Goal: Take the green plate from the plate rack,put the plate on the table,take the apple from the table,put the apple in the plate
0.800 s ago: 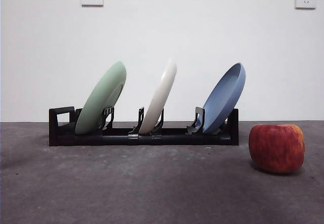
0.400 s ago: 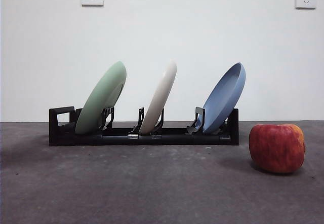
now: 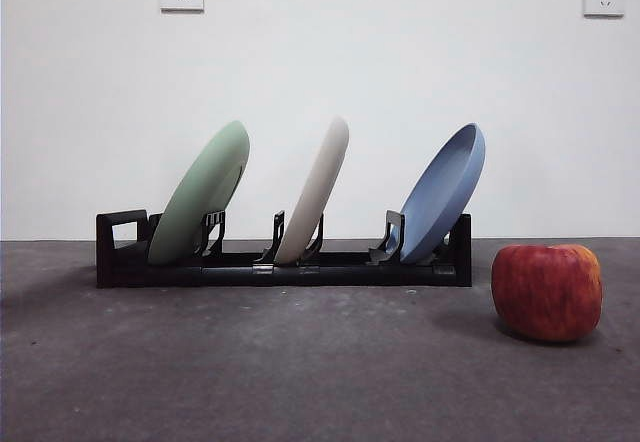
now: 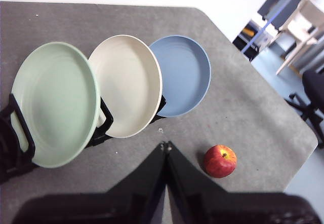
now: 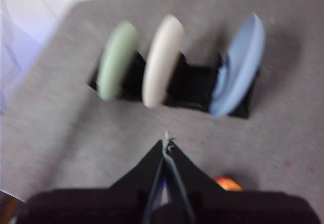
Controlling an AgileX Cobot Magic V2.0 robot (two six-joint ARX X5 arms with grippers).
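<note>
The green plate (image 3: 200, 197) leans in the left slot of the black plate rack (image 3: 280, 262), which stands on the dark grey table (image 3: 300, 372). It also shows in both wrist views, green plate (image 4: 55, 102) and green plate (image 5: 116, 59). The red apple (image 3: 546, 290) rests on the table right of the rack, apple (image 4: 220, 160), and its top peeks out as apple (image 5: 227, 184). My left gripper (image 4: 165, 146) hangs high over the table, shut and holding nothing. My right gripper (image 5: 166, 142) is also high up and shut, its picture blurred. Neither shows in the front view.
A cream-white plate (image 3: 315, 190) stands in the middle slot and a blue plate (image 3: 445, 192) in the right one. A white wall with two sockets rises behind the rack. The table's edge (image 4: 283, 117) runs past the apple, with chairs beyond.
In the front view the plates, rack and apple have not moved.
</note>
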